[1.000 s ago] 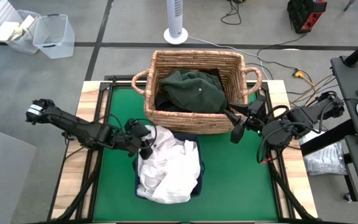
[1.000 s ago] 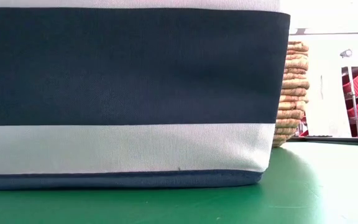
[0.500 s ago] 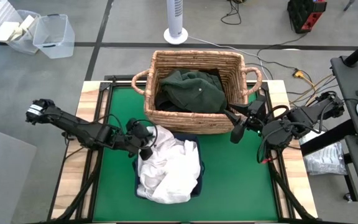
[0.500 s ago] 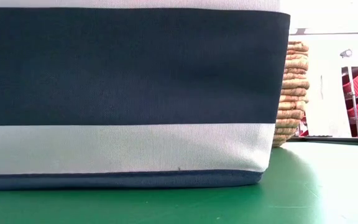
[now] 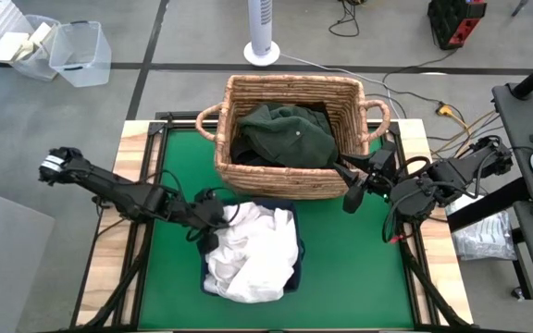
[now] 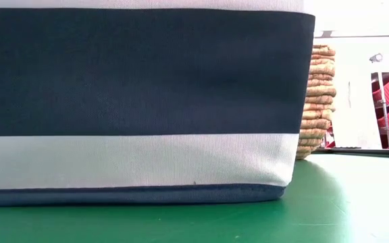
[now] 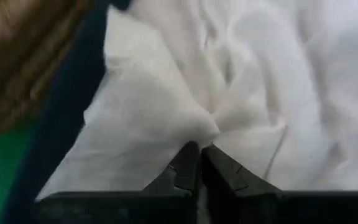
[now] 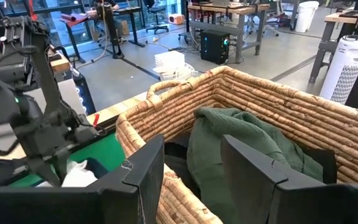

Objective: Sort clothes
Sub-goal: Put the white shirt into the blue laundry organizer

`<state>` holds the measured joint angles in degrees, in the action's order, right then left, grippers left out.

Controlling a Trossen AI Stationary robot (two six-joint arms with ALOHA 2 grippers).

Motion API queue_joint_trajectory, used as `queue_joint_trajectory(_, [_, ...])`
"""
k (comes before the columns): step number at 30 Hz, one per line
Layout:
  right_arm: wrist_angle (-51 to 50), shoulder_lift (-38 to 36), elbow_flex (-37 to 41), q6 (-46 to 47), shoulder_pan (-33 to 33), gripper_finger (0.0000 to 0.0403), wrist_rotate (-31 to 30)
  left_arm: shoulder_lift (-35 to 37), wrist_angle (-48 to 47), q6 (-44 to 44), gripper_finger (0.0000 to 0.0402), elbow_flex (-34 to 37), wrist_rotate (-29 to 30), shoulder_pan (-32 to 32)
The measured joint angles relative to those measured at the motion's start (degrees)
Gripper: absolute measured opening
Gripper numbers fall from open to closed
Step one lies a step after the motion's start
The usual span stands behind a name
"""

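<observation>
Since the earlier frame, the left gripper has been pushed fwd onto the white clothes and its fingers brought together: a fold of white fabric is now seen pinched between the two dark tips in the left wrist view, jaws clamped tight on the cloth. The pile's upper-left edge, next to the gripper, looks drawn in compared w/ before.

The white clothes are heaped in the navy bin, at the near-centre of the green table, spilling over the bin's rim. In the low view, the bin's navy-and-pale banded wall fills nearly the whole frame, w/ the wicker basket just behind it on the right.

The wicker basket is set at the table's far side, touching or just beside the bin's back edge. Inside it a dark green garment is laid over black clothes, the latter seen at the basket's left inner side and behind the green garment.

The right gripper is held beside the basket's right front corner, fingers parted, nothing between them; through the right wrist view the green garment is seen past them, inside the basket. No change is seen in the right arm's pose.
</observation>
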<state>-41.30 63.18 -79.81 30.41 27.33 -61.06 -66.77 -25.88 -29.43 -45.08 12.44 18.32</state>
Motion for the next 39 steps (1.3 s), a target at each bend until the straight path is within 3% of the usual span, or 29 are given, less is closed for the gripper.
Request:
queue_joint_trajectory(11, [0.0, 0.0, 0.0, 0.0, 0.0, 0.0150, -0.3, -7.5, -0.2, -1.3, 0.0000, 1.2, 2.8, 0.0])
queue_joint_trajectory(16, [0.0, 0.0, 0.0, 0.0, 0.0, 0.0150, -0.5, -13.0, 0.1, -2.0, 0.0000, 1.0, 0.6, 0.0])
queue_joint_trajectory(27, [0.0, 0.0, 0.0, 0.1, 0.0, 0.0150, -0.6, -20.2, -4.9, 0.8, 0.0000, -8.8, 1.9, 0.4])
queue_joint_trajectory(39, [0.0, 0.0, 0.0, 0.7, 0.0, 0.0150, -0.6, -20.4, -14.9, -4.2, 0.0054, -13.3, 3.2, 0.4])
